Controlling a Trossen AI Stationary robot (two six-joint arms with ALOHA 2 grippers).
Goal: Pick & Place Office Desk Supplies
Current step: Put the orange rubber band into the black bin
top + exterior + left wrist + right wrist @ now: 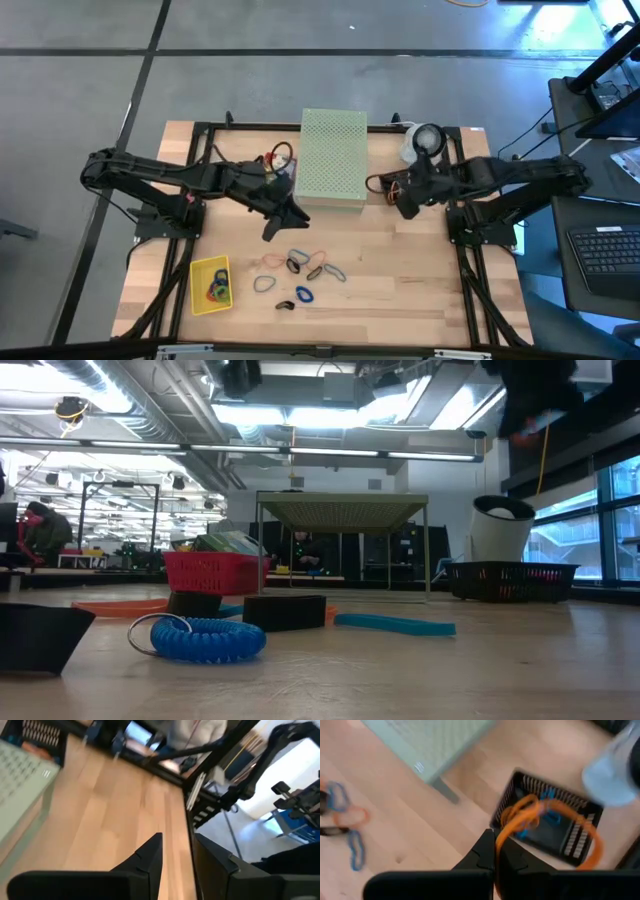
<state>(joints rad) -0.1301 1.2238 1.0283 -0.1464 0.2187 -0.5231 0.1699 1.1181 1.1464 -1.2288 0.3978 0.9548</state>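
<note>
My right gripper (495, 839) (402, 207) is shut on an orange rubber band (555, 812), right of the pale green perforated box (333, 160). It hangs over a black basket (575, 840) that holds orange and blue bands. My left gripper (182, 847) (271, 230) is nearly shut above the table, left of the box's near corner. Several loose bands and black clips (305, 268) lie on the wood nearer the front. The low view shows a blue coiled band (205, 639) and a black clip (285, 610) among them. A yellow card box (209, 285) holds more bands. My right gripper pinches one spot of the orange band's loop (498, 842) between its two fingertips. The fingers slant downward. The rest of the loop stands open beyond the fingertips, above the black basket. Whether it touches the basket's contents I cannot tell.
The perforated box stands on thin legs (428, 550) at the table's far middle. A red basket (210, 572) sits to its left and a white cup (424, 141) at the far right. Bare wood lies between the box and the loose bands.
</note>
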